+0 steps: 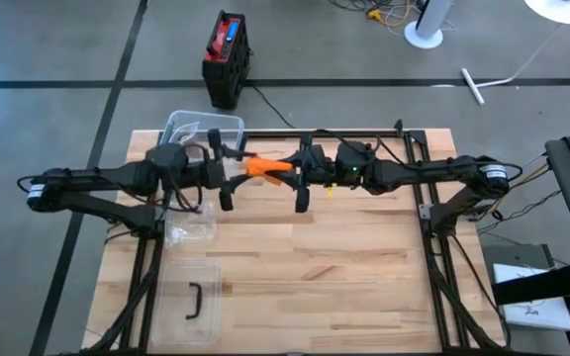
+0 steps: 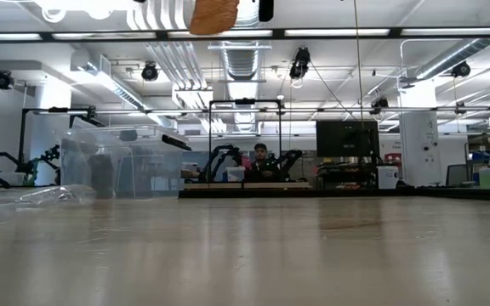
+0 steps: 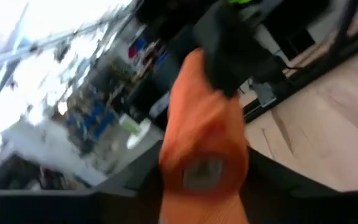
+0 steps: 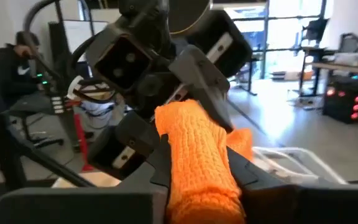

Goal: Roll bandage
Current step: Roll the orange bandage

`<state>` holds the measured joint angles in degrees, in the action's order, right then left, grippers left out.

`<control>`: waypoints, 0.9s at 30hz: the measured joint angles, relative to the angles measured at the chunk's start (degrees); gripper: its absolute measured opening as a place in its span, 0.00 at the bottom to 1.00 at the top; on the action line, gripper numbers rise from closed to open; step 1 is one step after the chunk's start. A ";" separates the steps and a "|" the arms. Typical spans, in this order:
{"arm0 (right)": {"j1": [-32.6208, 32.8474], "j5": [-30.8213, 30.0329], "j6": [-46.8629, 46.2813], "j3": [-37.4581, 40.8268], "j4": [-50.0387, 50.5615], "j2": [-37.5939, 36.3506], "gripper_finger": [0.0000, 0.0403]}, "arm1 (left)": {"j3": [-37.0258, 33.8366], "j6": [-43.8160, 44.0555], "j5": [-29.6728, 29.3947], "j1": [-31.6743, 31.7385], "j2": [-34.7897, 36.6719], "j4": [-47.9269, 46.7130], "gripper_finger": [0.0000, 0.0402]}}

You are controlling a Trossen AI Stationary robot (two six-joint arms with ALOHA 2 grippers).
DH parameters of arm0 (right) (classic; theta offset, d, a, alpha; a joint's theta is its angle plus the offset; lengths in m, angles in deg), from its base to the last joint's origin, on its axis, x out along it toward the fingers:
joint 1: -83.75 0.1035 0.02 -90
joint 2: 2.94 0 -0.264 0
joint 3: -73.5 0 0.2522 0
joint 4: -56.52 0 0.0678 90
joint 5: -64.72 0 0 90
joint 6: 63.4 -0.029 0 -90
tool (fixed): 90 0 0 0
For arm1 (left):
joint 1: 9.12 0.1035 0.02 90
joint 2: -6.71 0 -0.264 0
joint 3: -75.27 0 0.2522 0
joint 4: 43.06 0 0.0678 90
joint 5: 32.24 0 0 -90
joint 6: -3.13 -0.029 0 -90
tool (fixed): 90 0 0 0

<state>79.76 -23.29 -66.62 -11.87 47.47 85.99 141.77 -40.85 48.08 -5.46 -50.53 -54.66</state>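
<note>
Four views, one table
Overhead looks straight down; low camera skims the table (image 2: pixel 313 255); both wrist cameras closely share the orange bandage (image 4: pixel 197 162)

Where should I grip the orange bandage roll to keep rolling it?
Probably by its ends: the orange bandage roll hangs level above the table between the left gripper and right gripper, so come in along its long axis from each side.

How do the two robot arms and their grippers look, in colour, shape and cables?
Both arms are black and made of slim jointed segments. The left arm and right arm show pale round caps near their outer ends, and black cables run along them. The left gripper has boxy black housings and flat angular fingers.
</note>
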 joint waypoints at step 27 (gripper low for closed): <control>1.52 -3.51 11.12 0.09 -0.74 0.71 0.17 | 10.91 19.76 17.74 6.56 -5.93 -13.52 0.41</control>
<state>81.28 -26.80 -55.50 -11.79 46.73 86.70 152.69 -21.09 65.82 1.10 -56.46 -68.18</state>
